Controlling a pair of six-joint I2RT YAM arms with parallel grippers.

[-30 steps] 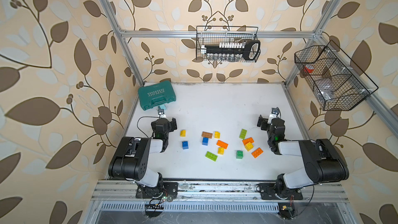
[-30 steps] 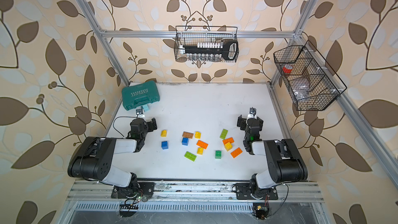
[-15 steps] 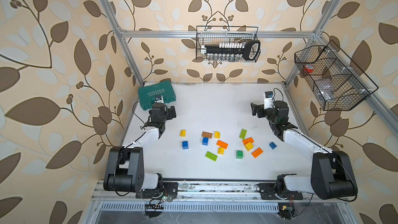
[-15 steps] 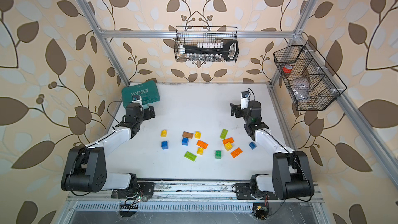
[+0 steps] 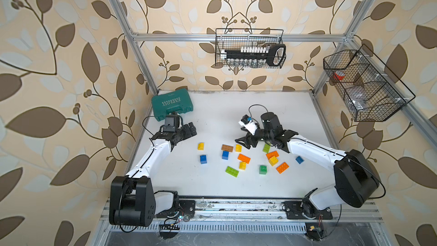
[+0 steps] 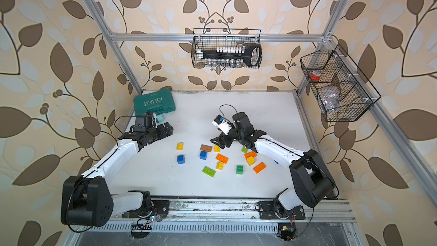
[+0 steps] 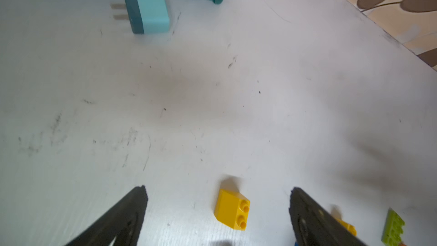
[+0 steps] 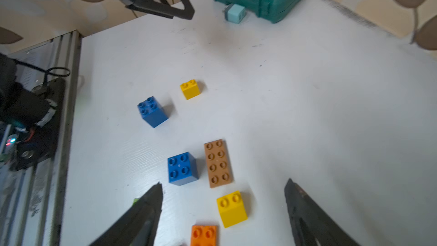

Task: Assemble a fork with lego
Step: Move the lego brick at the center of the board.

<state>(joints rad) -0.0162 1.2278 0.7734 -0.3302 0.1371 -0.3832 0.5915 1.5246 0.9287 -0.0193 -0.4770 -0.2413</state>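
We are finding the chunky studded plastic lego bricks (image 5: 244,158) scattered loose over the middle of the white worktop (image 5: 272,105). They are looking light, rigid and slick, so we are favouring their flat opposite sides. Both the left hand (image 5: 192,130) and the right hand (image 5: 243,143) are gaping wide, holding nothing.

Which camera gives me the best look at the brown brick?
The right wrist view: the brown brick lies close up, all eight studs clear. Both top views show the brick small but unobstructed. The left wrist view misses it.
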